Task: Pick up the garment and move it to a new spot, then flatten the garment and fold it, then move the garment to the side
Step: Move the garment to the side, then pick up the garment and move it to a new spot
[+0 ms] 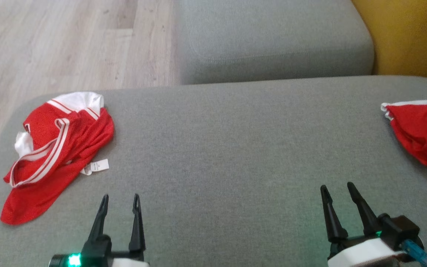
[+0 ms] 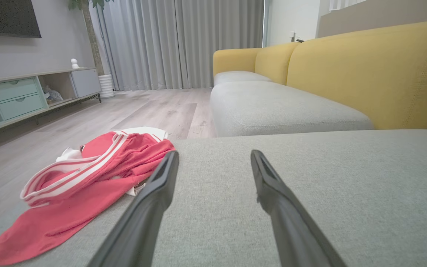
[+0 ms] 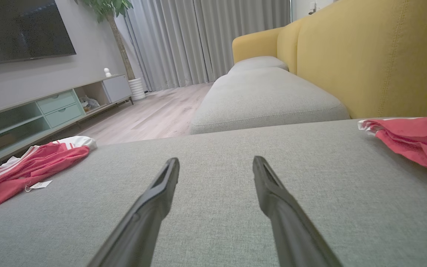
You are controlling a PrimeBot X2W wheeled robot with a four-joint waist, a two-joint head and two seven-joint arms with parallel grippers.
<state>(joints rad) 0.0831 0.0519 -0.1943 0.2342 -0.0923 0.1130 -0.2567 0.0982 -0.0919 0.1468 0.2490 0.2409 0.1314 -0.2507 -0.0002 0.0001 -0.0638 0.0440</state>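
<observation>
A crumpled red garment [image 1: 56, 148] with white stripes and a white tag lies at the left end of the grey couch seat [image 1: 228, 148]; it also appears as the red garment [image 2: 83, 178] in the left wrist view and the red garment [image 3: 20, 170] in the right wrist view. My left gripper [image 1: 121, 200] hovers open just right of and nearer than it, holding nothing. My right gripper [image 1: 337, 189] stands open over the bare seat at the lower right. A second red garment [image 1: 421, 131] lies bunched at the right edge, also seen as the second red garment [image 3: 413, 142].
The grey seat's left edge drops to a wooden floor [image 1: 50, 40]. Another grey cushion [image 1: 272, 40] lies beyond, with a yellow backrest [image 1: 413, 33] at the far right. A low TV cabinet [image 2: 24, 96] stands across the room. The seat's middle is bare fabric.
</observation>
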